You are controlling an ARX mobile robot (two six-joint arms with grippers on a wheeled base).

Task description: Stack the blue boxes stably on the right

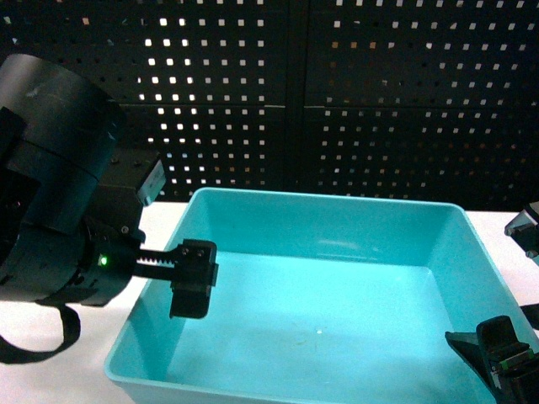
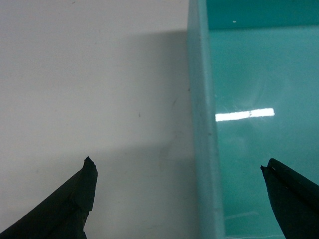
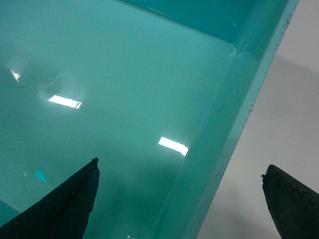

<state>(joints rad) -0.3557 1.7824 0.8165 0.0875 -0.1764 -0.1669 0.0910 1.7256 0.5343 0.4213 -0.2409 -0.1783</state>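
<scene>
Nearest the robot, the light turquoise-blue box point(image 1: 337, 286) sits on the white tabletop point(image 1: 156, 219), its front rim close to the near edge and its back wall toward the perforated panel point(image 1: 379, 93) behind. It is empty and stands flat; nothing is stacked in it or under it that I can see.

Both arms are at its side walls. The left gripper point(image 2: 177, 172) has its jaws spread wide and straddles the left wall: one fingertip is over bare tabletop, the other over the box floor, with the rim running up between them. The right gripper point(image 3: 179, 169) is likewise wide apart, one fingertip above the box floor and the other outside over the tabletop, the right wall between. Neither pair has closed on the wall (whether any pad already touches plastic cannot be told).

The larger royal-blue box is not in any view, so its place is unknown.

My reading: the task is at an early stage. The two-handed grasp is lined up but not made; closing, lifting, carrying to the right and seating the boxes together all remain.
</scene>
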